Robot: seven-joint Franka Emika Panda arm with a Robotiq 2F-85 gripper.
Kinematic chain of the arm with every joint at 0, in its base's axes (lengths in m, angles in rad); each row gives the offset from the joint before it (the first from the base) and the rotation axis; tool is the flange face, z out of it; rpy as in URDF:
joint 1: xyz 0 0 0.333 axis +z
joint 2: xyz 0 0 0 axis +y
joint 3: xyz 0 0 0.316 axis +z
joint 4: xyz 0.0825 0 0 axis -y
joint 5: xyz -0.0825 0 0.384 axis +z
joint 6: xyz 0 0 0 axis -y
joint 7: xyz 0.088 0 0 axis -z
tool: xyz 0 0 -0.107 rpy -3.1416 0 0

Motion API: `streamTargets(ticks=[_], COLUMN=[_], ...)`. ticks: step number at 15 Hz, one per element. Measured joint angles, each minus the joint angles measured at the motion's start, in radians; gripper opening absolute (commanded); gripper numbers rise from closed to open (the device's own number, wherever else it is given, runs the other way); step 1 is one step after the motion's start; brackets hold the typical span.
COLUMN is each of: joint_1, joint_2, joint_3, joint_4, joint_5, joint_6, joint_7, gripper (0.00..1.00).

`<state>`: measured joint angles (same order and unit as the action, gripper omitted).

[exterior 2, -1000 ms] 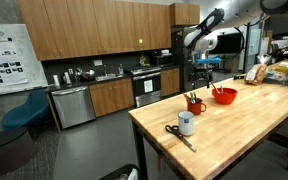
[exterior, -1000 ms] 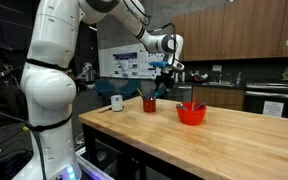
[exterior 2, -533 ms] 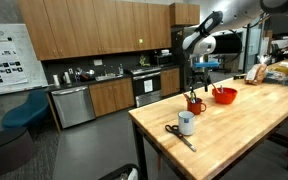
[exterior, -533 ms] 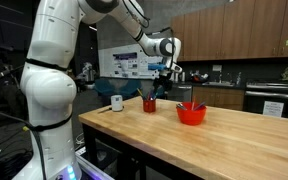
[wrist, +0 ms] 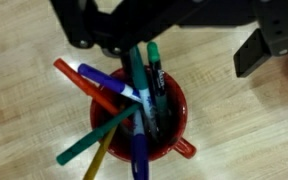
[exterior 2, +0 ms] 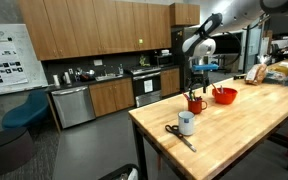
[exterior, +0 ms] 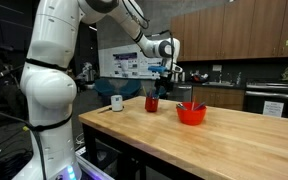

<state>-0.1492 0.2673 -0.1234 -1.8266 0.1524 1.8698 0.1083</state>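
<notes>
A red mug (wrist: 174, 112) full of coloured markers stands on the wooden table, right under my gripper (wrist: 174, 40) in the wrist view. Its jaws stand wide apart, one dark finger (wrist: 271, 42) at the right and the other at the upper left. Between them, two green markers (wrist: 152, 60) rise from the mug, not pinched. Orange, blue, purple and yellow markers lean in the mug too. In both exterior views the gripper (exterior: 162, 72) (exterior 2: 197, 72) hangs just above the mug (exterior: 151, 103) (exterior 2: 195, 104).
A red bowl (exterior: 191, 114) (exterior 2: 224, 96) sits beside the mug. A white cup (exterior: 116, 102) (exterior 2: 186, 123) and scissors (exterior 2: 179, 135) lie near the table's end. The butcher-block table (exterior: 184, 148) borders a kitchen with cabinets. Bags sit at the table's far end (exterior 2: 274, 72).
The gripper has come down a little over the red mug. The mug has shifted slightly.
</notes>
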Motion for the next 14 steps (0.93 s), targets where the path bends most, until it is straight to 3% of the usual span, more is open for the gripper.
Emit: streamTargets(ticks=[14], joint_1=[-0.004], joint_2=[-0.077], joint_3=[-0.011], joint_4=[-0.086], joint_5=[-0.018], joint_6=[0.103], joint_7=[-0.061], gripper=[1.0])
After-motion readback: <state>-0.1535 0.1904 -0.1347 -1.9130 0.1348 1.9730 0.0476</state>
